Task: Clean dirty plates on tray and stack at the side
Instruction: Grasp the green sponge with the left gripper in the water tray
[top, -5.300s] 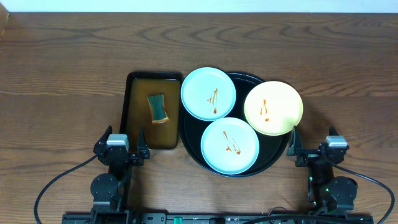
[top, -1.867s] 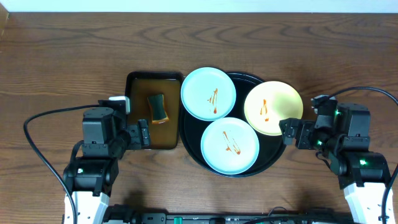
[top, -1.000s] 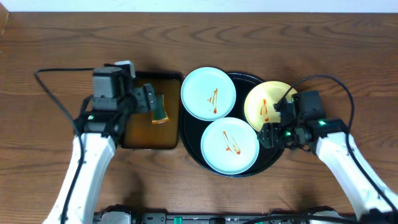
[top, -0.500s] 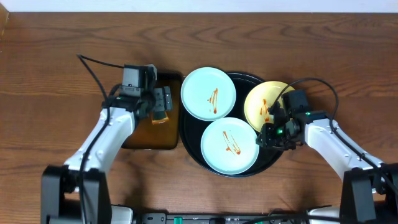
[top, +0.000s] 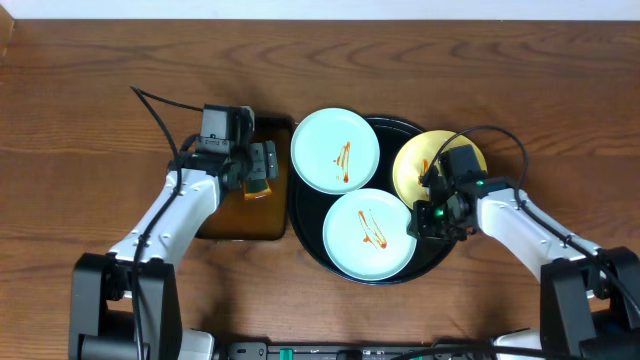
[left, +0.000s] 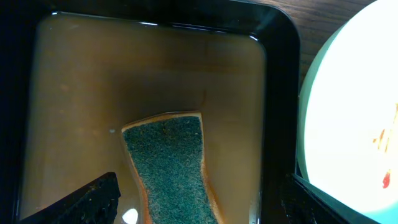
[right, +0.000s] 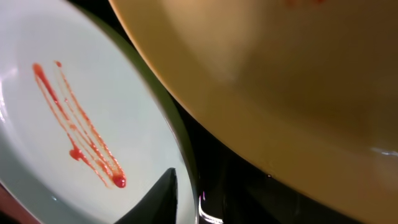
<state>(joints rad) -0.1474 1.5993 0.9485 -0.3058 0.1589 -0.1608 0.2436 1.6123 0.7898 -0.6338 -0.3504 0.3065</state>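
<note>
Three plates lie on the round black tray (top: 398, 127): an upper blue plate (top: 335, 150), a lower blue plate (top: 368, 233) and a yellow plate (top: 418, 165), each with orange sauce squiggles. My right gripper (top: 431, 216) sits low at the lower blue plate's right rim, beside the yellow plate (right: 280, 81). In the right wrist view only one dark finger (right: 159, 199) shows, lying over the blue plate (right: 74, 124) just inside its rim; the other is lost in the dark tray. My left gripper (left: 202, 182) hangs open over a green sponge (left: 171, 165), one finger on either side.
The sponge lies in brownish liquid in a small rectangular black-rimmed tray (top: 225, 215) left of the round tray. The upper blue plate overhangs that small tray's right edge (left: 280, 112). Bare wood tabletop (top: 560, 90) surrounds both trays.
My left gripper moved right along the small tray to hover over the sponge. My right gripper settled lower at the lower blue plate's rim, and its jaws have narrowed.
</note>
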